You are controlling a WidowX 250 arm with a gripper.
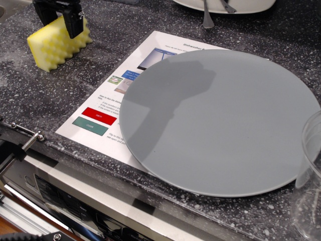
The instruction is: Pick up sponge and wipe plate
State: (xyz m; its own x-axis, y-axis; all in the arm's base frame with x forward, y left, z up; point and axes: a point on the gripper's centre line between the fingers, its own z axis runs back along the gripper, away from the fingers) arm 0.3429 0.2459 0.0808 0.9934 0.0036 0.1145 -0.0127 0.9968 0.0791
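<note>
You see the gripper (60, 17) at the far left corner of the counter (60, 95), its black fingers spread around the top of the yellow sponge (52, 45), which rests on the counter. The grey plate (220, 120) lies well apart, partly over a printed sheet (108, 100)

View: a single camera, set above the front edge of the counter (60, 95) and looking down at a slant toward its back.
Nearness: close; the grey plate (220, 120) is the largest thing in the picture.
Left top corner: the sponge (52, 45) under the gripper (60, 20), which is itself cut off by the upper border.
Right edge: a clear cup (308, 175), only partly in view.
Bottom: the appliance front (75, 201) below the counter.
</note>
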